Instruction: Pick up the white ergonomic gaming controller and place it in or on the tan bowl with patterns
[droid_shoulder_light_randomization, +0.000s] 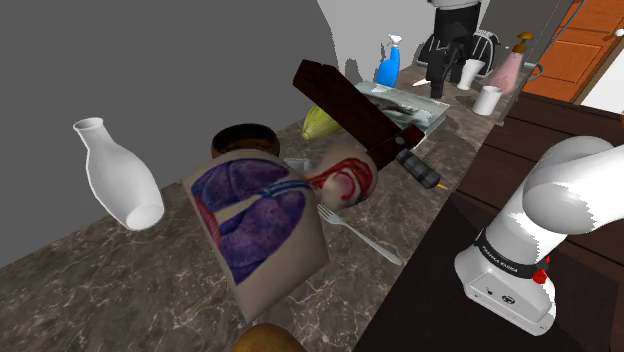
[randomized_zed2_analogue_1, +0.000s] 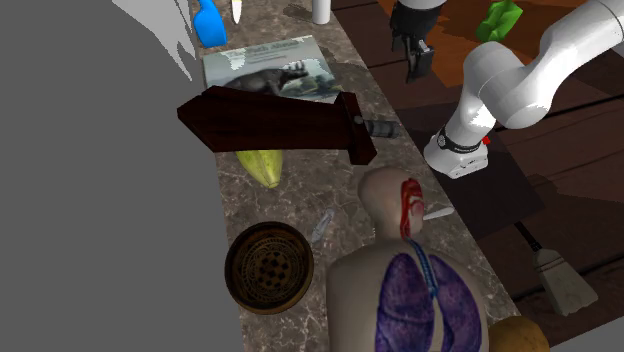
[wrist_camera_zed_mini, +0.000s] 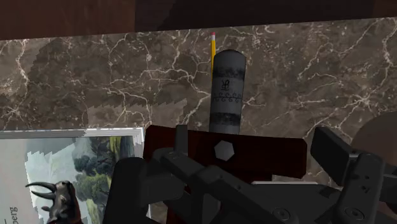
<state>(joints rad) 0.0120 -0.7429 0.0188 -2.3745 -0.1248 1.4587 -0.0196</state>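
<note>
Because it is small and lies among larger things, the white controller is hard to make out. In the lower middle of the second exterior view, a pale, slim piece lies on the tabletop, between the bowl and the head of the anatomical model. I cannot tell its shape. The bowl is round, with a dark brown rim and a tan inside that carries ring patterns and a dotted grid in the centre. The model has purple lungs on a tan torso and is cut off by the bottom edge.

The black pincer hangs at the top of that frame. In the wrist view its fingers stand wide apart and clasp nothing. Beyond them is a grey cylindrical grip with dark ornaments that I cannot read. It joins a dark red guard bearing a hexagon. A yellow pencil is partly hidden behind the grip. At the lower left of the wrist view, a book cover is cut off by the edge, and too few of its letters show to read them. The tabletop looks like brown stone with white veins.
</note>
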